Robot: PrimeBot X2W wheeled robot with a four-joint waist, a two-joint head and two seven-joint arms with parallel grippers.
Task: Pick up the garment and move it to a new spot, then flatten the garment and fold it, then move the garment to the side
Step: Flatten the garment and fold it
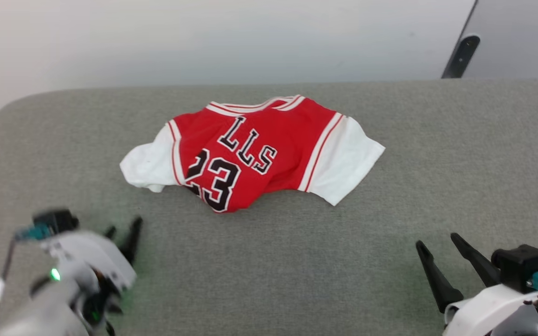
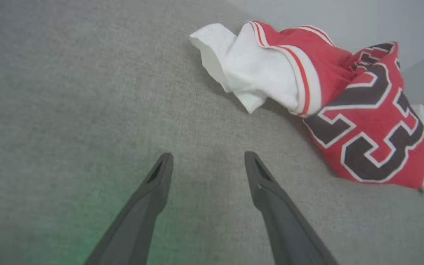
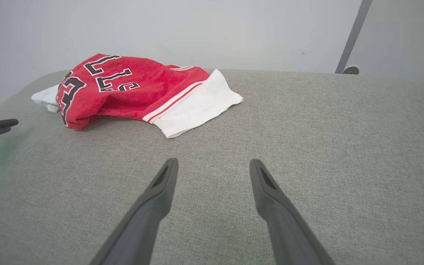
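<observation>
1. The garment (image 1: 255, 154), a red jersey with white sleeve ends and a black "23", lies rumpled on the grey surface (image 1: 297, 270). It sits toward the far edge, printed side up, with a white sleeve out to each side.
2. Your left gripper (image 2: 208, 156) hangs over bare surface near the garment's left sleeve. Its fingers are spread wide and hold nothing.
3. Your right gripper (image 1: 436, 239) sits well apart from the garment at the near right, also wide open and empty.
4. The garment lies free but not flat, with its lower body bunched under the number. Flattening looks like the step in hand.
5. The next move likely calls for both grippers to reach the bunched lower edge, one at each side. Each should pinch cloth only, then draw it toward you until the body lies smooth.
</observation>
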